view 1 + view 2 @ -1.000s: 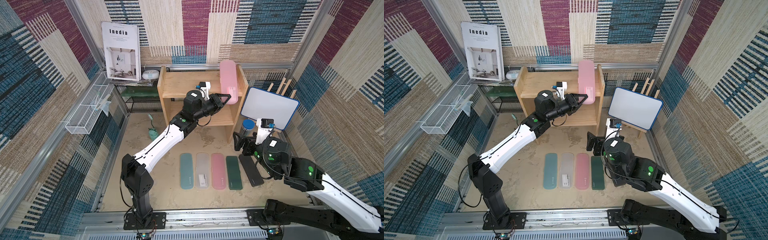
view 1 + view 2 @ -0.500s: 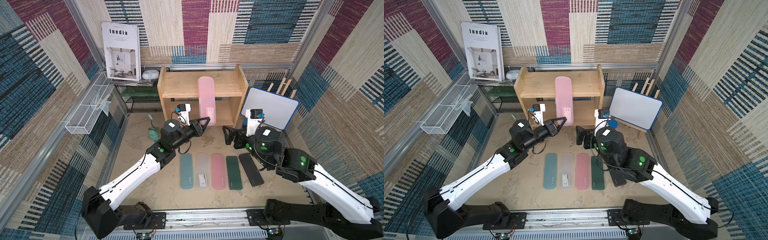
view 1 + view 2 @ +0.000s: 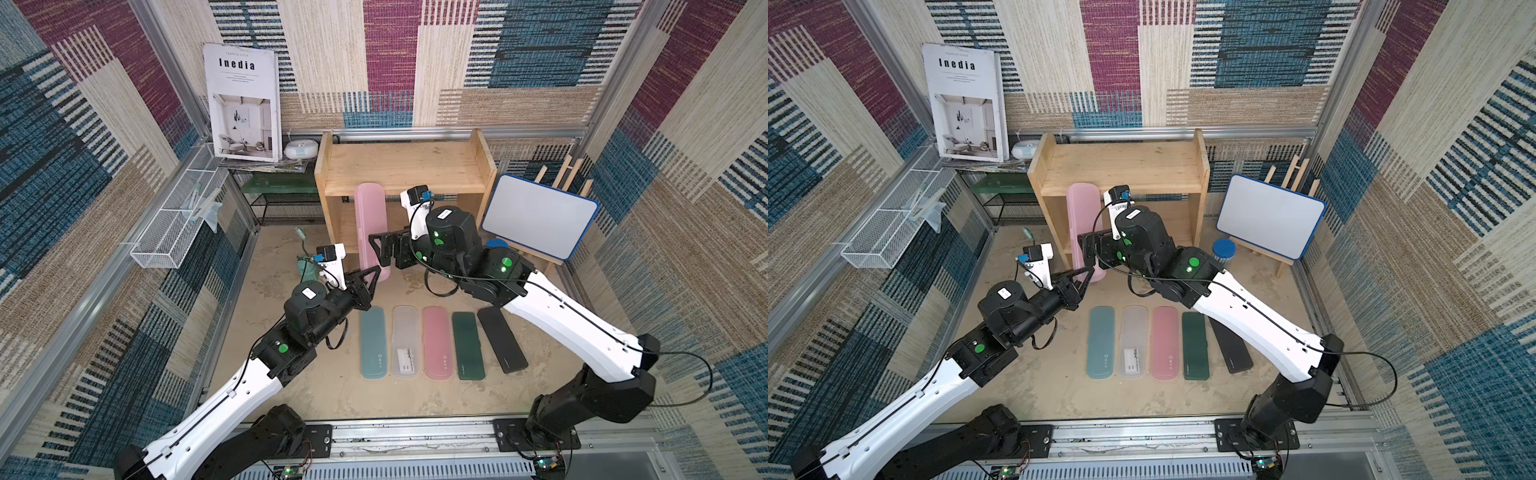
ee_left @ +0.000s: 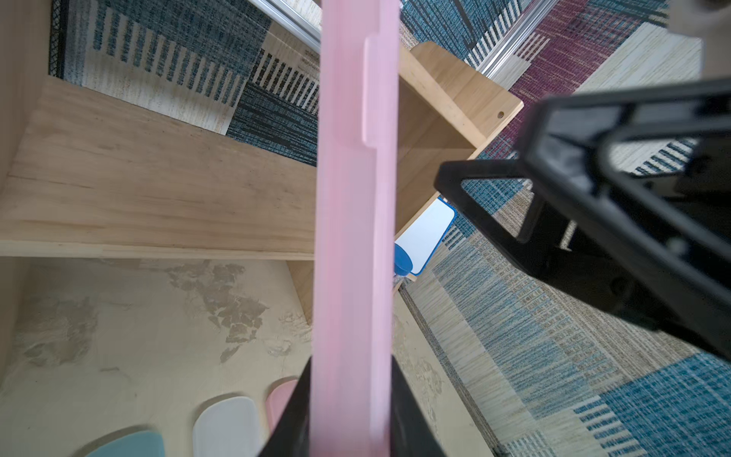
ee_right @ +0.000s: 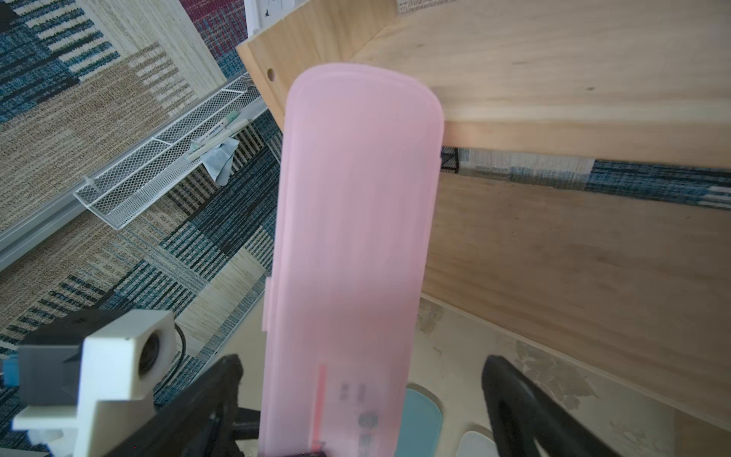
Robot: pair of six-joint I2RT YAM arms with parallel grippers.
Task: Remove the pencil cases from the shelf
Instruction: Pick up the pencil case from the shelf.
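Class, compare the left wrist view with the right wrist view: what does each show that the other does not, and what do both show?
Only the left wrist view: the translucent pink plastic pencil case seen edge-on, clamped in the left gripper, plus the blue-framed whiteboard.
Only the right wrist view: that case's broad face, the white wire basket holding pens, and the right gripper open, fingers either side of the case.
Both: the light wooden shelf and the light blue plastic case on the floor.

"Inedia" on magazine cover
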